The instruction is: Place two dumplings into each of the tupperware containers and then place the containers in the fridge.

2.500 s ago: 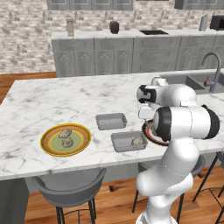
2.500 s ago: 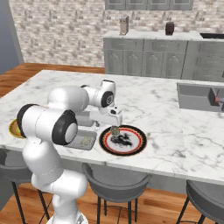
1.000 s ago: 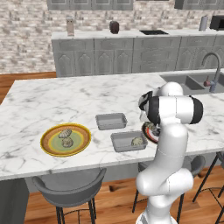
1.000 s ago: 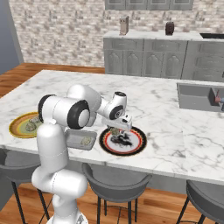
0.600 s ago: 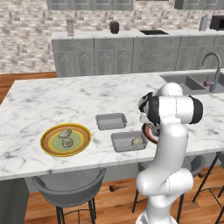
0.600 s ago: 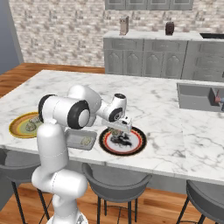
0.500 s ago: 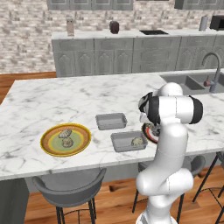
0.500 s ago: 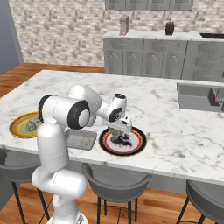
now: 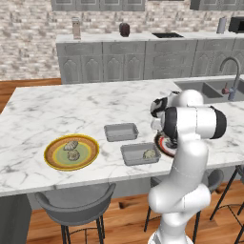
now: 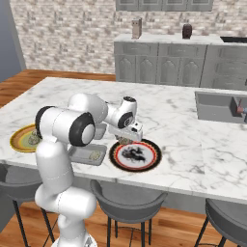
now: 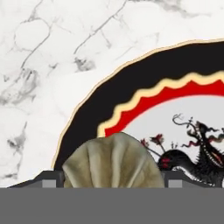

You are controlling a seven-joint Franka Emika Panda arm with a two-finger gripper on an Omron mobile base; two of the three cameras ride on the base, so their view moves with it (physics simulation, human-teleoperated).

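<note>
In the hand view a pale crimped dumpling (image 11: pixel 111 162) is held above the rim of the black-and-red plate (image 11: pixel 87 113). My gripper (image 11: pixel 111 181) is shut on it, with a fingertip (image 11: pixel 52 178) against each side. From the right base view the gripper (image 10: pixel 126 140) hangs low over that plate (image 10: pixel 154 157). Two grey tupperware containers lie on the counter. The near container (image 9: pixel 136 155) holds one dumpling (image 9: pixel 150 154), and the far container (image 9: pixel 121 132) looks bare. Two more dumplings (image 9: pixel 71 149) rest on the yellow plate (image 9: pixel 55 159). The fridge is out of view.
A sink with a faucet (image 9: pixel 228 86) is set into the counter at the right. Grey stools (image 9: pixel 76 209) stand along the counter's front edge. A back counter with grey cupboards (image 9: pixel 124 66) runs along the brick wall.
Over the last seconds the hand came down onto the black-and-red plate, and its fingers have closed in onto the dumpling. The containers and the yellow plate have not moved.
</note>
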